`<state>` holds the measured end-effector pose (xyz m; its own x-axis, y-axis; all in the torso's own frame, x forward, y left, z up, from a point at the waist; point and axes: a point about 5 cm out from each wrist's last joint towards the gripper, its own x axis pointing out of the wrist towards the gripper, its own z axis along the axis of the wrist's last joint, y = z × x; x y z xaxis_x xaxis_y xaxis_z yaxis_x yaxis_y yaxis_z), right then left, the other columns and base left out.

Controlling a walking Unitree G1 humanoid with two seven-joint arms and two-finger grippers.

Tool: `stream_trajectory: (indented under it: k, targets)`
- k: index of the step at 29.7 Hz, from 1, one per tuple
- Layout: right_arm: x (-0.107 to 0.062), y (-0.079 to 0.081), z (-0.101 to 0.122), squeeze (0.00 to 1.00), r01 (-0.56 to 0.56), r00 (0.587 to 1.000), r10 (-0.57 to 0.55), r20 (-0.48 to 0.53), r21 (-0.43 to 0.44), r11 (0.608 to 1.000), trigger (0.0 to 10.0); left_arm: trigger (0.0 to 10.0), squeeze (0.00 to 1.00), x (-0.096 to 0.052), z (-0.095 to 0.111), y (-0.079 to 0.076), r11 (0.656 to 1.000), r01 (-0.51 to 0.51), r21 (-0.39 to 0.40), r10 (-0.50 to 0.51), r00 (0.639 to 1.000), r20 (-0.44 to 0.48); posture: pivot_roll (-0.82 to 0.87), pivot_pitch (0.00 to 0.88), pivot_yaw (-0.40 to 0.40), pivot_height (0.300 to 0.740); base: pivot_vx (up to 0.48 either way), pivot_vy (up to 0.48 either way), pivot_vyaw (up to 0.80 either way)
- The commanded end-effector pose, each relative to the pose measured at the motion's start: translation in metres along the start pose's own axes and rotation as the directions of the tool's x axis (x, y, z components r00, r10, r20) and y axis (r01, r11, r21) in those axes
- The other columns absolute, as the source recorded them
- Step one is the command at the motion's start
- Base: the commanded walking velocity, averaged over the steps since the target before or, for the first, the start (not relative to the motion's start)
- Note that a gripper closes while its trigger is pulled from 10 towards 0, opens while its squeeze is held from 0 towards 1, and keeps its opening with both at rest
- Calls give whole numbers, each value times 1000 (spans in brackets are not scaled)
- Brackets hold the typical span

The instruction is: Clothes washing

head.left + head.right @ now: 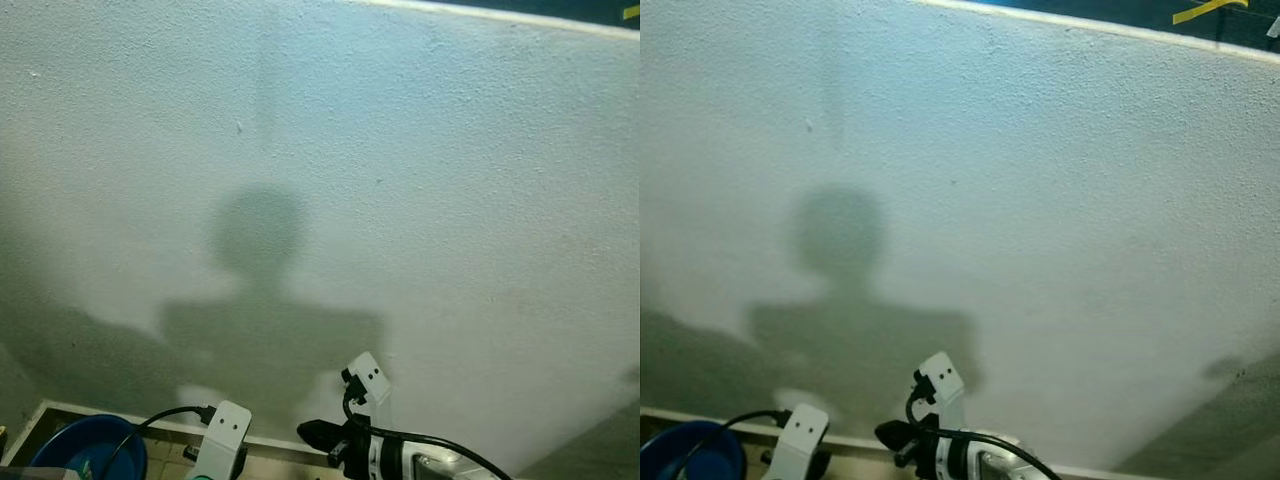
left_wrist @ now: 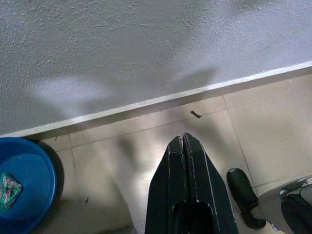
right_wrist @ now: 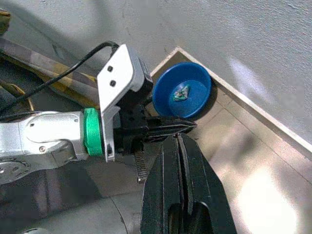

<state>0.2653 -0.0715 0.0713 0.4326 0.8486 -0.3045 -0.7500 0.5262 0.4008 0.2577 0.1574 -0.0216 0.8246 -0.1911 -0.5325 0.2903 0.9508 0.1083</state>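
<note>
A round blue basin stands on the tiled floor in the corner by the wall, also at lower left in the head view as the basin. A small green crumpled thing lies in it. My left gripper is shut with nothing between its fingers, held low over the floor beside the basin. My right gripper is shut and empty too, close beside the left one. In the right wrist view, the left arm's green ring and white bracket sit to the left of the basin.
A white rough wall stands close ahead with my shadow on it. A pale skirting strip runs along its foot above beige floor tiles. A second wall meets it at the basin's corner.
</note>
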Motion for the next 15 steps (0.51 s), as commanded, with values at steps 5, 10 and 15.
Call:
stream_trajectory:
  k: [5,10,15]
  targets:
    - [4,0,-2,0,-14,1000,14,0,16,1000,10000,10000,0,-5,-9,4,1000,-11,9,12,1000,-20,51,23,-19,740,0,0,0]
    - [2,0,-2,0,-9,1000,9,3,13,1000,10000,10000,0,-4,-10,3,1000,-4,-16,4,1000,-21,37,25,-13,740,0,0,0]
    - [-2,-4,-3,0,8,1000,-8,4,18,1000,10000,10000,0,-4,-8,-4,998,27,-62,-27,1000,4,41,27,-29,740,0,0,0]
